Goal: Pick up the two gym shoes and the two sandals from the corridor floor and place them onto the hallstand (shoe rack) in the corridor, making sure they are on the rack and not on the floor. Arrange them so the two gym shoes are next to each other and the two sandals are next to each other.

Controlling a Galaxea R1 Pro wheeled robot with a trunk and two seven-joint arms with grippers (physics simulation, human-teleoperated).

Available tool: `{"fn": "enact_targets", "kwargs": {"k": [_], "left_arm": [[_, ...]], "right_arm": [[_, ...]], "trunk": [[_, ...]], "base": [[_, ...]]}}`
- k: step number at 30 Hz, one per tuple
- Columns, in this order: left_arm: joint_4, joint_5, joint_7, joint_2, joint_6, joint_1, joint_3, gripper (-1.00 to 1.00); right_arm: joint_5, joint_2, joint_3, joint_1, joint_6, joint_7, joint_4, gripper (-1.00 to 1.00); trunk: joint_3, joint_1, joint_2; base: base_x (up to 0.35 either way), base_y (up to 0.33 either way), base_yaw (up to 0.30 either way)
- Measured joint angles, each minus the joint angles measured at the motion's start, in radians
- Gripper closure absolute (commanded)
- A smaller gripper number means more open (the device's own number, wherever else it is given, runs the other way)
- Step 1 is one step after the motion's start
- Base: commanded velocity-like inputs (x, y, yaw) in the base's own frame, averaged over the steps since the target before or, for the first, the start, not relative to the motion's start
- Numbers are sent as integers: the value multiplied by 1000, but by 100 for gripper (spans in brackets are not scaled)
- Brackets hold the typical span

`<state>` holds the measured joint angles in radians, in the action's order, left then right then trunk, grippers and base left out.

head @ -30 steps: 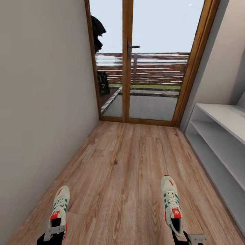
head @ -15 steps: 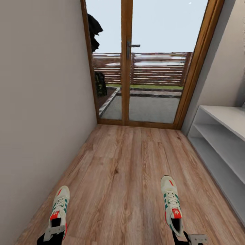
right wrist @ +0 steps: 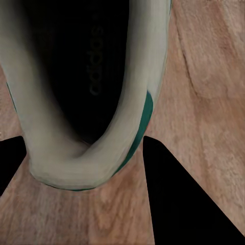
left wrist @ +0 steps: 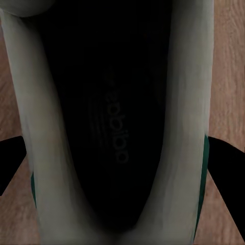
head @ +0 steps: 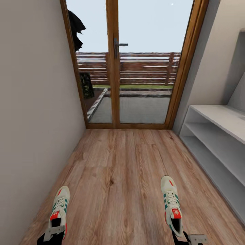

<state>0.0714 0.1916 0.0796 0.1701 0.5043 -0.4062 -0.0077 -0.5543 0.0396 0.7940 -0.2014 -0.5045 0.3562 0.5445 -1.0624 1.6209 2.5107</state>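
One gym shoe (head: pixel 59 210) is held at the heel by the left pincer (head: pixel 53 232), low at the left of the head view, toe pointed toward the glass door (head: pixel 117 64). The other gym shoe (head: pixel 171 204) is carried the same way by the right pincer (head: pixel 190 238). Both pincers are clamped on the shoes: in each wrist view dark fingers (left wrist: pixel 224 163) (right wrist: pixel 176 199) are seen on either side of a shoe's heel collar, the dark insole open to the camera. Whether the soles are touching the corridor floor (head: pixel 119 170) cannot be told. The hallstand (head: pixel 217 136) is seen at the right wall, its pale bench top and two low shelves bare, well apart from both shoes.
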Motion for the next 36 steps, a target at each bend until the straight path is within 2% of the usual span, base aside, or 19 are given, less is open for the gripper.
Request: {"fn": "enact_targets", "kwargs": {"k": [15, 30, 36], "left_arm": [[0, -1, 5, 0, 0, 0, 0, 100], [0, -1, 8, 0, 0, 0, 1, 100], [-1, -1, 8, 0, 0, 0, 1, 100]], "right_arm": [[0, 0, 0, -1, 0, 0, 1, 100], [0, 0, 0, 0, 0, 1, 2, 100], [0, 0, 0, 0, 0, 0, 2, 100]], "trunk": [[0, 0, 0], [0, 0, 0], [0, 0, 0]], "base": [[291, 220, -28], [334, 26, -249], [120, 0, -267]]}}
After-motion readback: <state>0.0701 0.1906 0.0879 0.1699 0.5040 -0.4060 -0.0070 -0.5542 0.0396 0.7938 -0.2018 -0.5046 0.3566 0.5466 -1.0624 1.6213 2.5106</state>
